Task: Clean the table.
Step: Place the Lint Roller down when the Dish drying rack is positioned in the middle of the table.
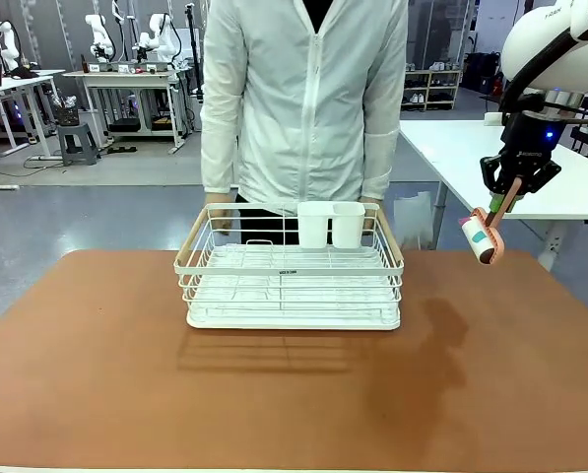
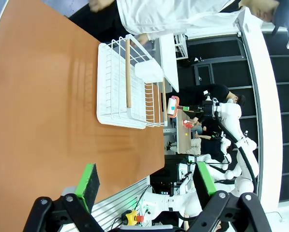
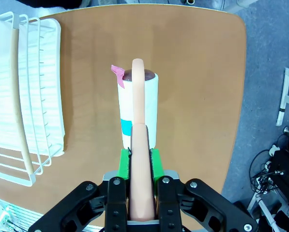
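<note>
So the wide reddish-brown, leather-like table (image 1: 294,394) sits right in front of the robot and reaches across to the person in a white jacket (image 1: 303,99) at the far side; as far as I can judge the cleaning hasn't really started. The right gripper (image 1: 508,192) is clamped tight on the peach handle of a white lint roller with a teal label (image 1: 482,239); the roller hangs in the air over the table's right side, not touching the surface, so I'd say it's only just ready for a first pass. No crumbs or dirt that I can make out either, though the surface looks a bit darker near the middle right; could be shadow.

The left gripper (image 2: 144,181) hovers high above the table's near edge with its green pads well apart and nothing between them.

What's in the way: a white wire dish rack with wooden handles (image 1: 292,281) sits on the table at the far middle, with a pair of white plastic cups (image 1: 331,224) at its back; the person's hands seem to be at its far corners. Any sweep there has to go around it, or it gets lifted off first.
</note>
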Robot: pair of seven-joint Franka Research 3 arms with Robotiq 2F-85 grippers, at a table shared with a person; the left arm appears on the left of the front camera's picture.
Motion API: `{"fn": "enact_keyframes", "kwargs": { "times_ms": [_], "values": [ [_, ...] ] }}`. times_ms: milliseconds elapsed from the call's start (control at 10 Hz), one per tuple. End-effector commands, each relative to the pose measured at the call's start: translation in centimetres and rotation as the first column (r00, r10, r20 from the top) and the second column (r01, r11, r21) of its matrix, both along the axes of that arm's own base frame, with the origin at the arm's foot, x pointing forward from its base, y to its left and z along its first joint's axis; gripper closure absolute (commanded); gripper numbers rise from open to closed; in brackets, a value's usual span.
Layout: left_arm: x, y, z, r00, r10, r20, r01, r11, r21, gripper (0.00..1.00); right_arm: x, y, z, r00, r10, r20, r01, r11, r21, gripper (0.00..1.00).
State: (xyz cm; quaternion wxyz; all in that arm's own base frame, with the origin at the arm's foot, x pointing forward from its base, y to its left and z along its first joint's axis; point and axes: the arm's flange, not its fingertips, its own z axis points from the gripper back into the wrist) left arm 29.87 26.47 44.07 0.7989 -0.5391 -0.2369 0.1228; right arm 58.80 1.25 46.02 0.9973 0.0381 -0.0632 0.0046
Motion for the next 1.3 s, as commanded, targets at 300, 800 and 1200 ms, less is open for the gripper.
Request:
{"fn": "enact_keyframes", "kwargs": {
  "times_ms": [300,800,1200],
  "values": [
    [-0.20,0.14,0.21,1.000,0.003,0.011,-0.003,1.000,-0.005,0.00,0.14,0.04,0.25,1.000,-0.002,-0.002,0.002,1.000,0.006,0.79],
    [-0.20,0.14,0.21,1.000,0.003,0.011,-0.003,1.000,-0.005,0.00,0.14,0.04,0.25,1.000,-0.002,-0.002,0.002,1.000,0.006,0.79],
    [-0.20,0.14,0.21,1.000,0.003,0.011,-0.003,1.000,-0.005,0.00,0.00,0.00,0.00,1.000,0.000,0.000,0.000,1.000,0.000,0.79]
  ]
}}
